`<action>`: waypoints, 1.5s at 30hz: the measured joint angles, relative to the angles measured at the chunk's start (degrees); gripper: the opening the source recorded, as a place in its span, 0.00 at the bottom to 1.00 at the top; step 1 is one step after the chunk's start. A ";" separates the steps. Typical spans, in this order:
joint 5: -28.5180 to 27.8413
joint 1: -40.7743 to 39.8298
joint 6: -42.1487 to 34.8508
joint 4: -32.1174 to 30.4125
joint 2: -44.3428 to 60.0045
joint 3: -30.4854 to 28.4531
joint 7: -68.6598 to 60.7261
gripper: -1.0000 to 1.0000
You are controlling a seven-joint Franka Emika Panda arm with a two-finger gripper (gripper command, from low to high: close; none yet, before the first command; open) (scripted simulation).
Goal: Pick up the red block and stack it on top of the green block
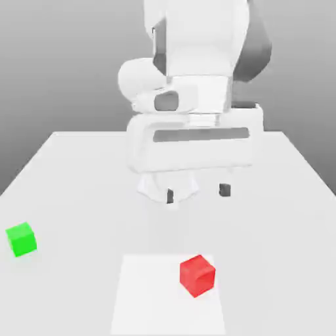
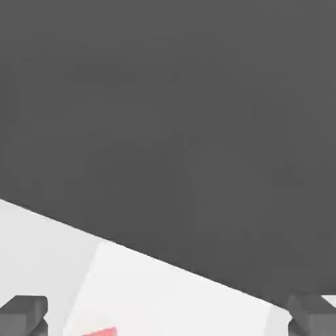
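Observation:
The red block (image 1: 197,275) rests on the white table, on a paler square patch near the front. A sliver of the red block (image 2: 102,332) also appears at the edge of the hand view, between the fingertips. The green block (image 1: 21,239) sits apart from it, at the exterior view's left. My gripper (image 1: 197,193) hovers above the table behind the red block, open, with nothing between its dark fingertips (image 1: 225,190).
The white table (image 1: 275,230) ends at a far edge (image 2: 170,262) against a dark grey backdrop. The paler square patch (image 1: 147,295) lies at the table's front. The arm's bulky white body (image 1: 197,98) rises behind the gripper.

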 joint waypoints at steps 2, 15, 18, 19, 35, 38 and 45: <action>0.73 0.62 2.40 -2.26 4.14 0.20 -2.79 0.50; 2.28 1.62 17.47 -3.89 23.84 0.58 -7.42 0.00; 2.16 1.61 17.89 -3.82 24.37 0.60 -7.31 0.00; 2.05 1.49 17.25 -3.93 23.61 0.69 -7.19 0.00; 2.26 -20.76 2.15 -2.50 9.96 -8.36 -11.22 0.00; 2.34 -27.63 0.84 -1.41 9.73 -11.09 -12.52 0.00; 3.26 -44.76 -1.31 1.06 10.06 -16.01 -15.93 0.00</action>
